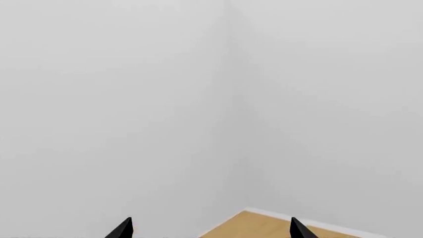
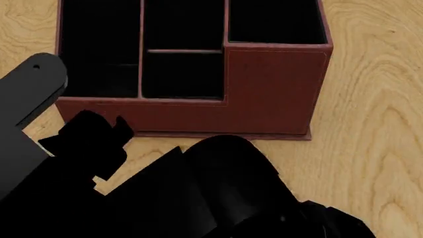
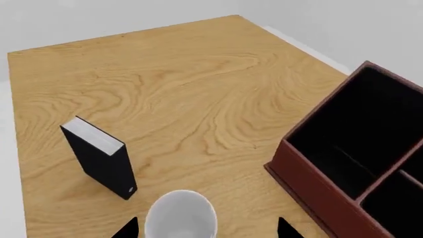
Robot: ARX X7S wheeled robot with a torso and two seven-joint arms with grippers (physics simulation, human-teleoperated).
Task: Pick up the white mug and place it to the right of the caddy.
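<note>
In the right wrist view the white mug [image 3: 180,215] stands upright on the wooden table [image 3: 198,89], seen from above, open mouth up; no handle shows. My right gripper [image 3: 208,231] is open, with a black fingertip on each side of the mug and a gap to it on both sides. The reddish-brown caddy [image 3: 343,168] with black-lined compartments stands apart from the mug. In the head view the caddy [image 2: 264,89] fills the top and my black arms hide the mug. My left gripper [image 1: 211,232] is open and empty, facing bare walls.
A small black book [image 3: 100,157] with white pages stands upright on the table close to the mug. Table edges and grey wall lie beyond it. The left wrist view shows a wall corner and a wedge of wooden surface [image 1: 264,225].
</note>
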